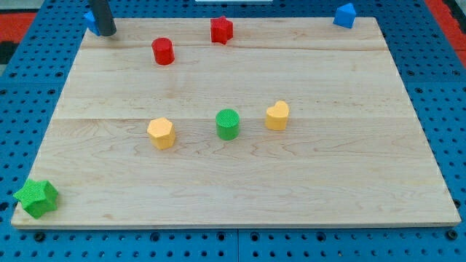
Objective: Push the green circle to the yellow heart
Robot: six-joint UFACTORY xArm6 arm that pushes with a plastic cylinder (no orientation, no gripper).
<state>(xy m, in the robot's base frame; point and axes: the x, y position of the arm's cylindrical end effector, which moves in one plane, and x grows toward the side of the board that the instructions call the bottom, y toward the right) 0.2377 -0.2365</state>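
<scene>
The green circle (228,124) stands near the middle of the wooden board (240,182). The yellow heart (277,115) stands just to its right and slightly higher in the view, with a small gap between them. My tip (107,32) is at the board's top left corner, far from both, up and to the left of the green circle. It rests next to a blue block (91,20) that it partly hides.
A yellow hexagon (161,133) stands left of the green circle. A red cylinder (163,51) and a red star (221,30) are near the top. A blue block (345,15) is at the top right corner, a green star (37,197) at the bottom left corner.
</scene>
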